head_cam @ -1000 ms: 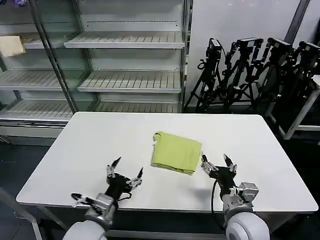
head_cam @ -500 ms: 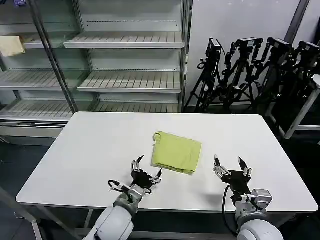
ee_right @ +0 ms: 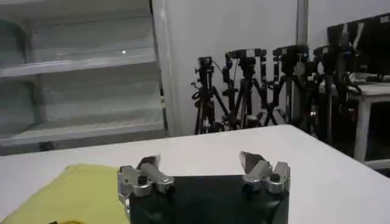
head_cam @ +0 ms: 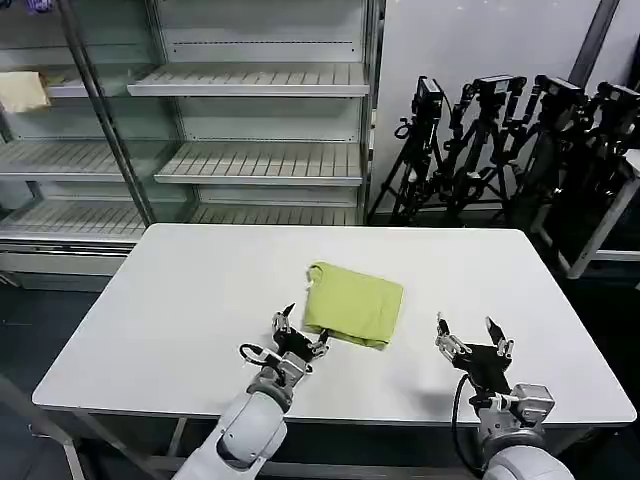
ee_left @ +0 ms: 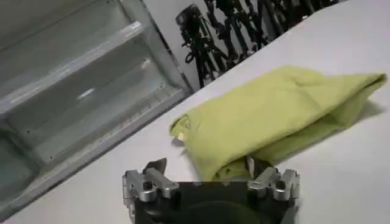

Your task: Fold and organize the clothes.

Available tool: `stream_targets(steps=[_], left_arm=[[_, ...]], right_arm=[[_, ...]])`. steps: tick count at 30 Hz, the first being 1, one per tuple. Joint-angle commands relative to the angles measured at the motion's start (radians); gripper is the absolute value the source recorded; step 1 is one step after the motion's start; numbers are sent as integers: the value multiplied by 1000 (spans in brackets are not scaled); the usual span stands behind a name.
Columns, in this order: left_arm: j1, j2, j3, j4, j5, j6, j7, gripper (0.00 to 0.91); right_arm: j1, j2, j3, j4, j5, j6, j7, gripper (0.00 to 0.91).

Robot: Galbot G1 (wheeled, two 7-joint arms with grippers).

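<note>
Shirt (head_cam: 354,305) folded on table (head_cam: 180,300); left tool (head_cam: 299,333) beside it, spread.

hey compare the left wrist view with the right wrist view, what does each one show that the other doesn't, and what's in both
Left wrist view alone: the left gripper, fingers open, right at the near edge of the folded lime shirt, whose layered fold edge and collar end are plain to see.

Right wrist view alone: the right gripper, fingers open, over bare table beside the shirt, and a white side table at the far right.

Both: the shirt, the white table, the shelving and the black tripods behind.
</note>
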Motion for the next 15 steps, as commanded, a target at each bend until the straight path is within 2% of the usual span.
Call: stream_targets(steps=[1,7,15], left_arm=[[-25,-14,-5,53,11,5,-18,907],[-12,15,-60,40,-19,5,-23,907],[73,84,-112,-76,-88,4,-25,907]], right_arm=[[-10,-4,19,5,-2,4,-1,907],[-10,2,18,1,-3,9,-3,907],[-8,2,23,-1,-3,13,-5,907]])
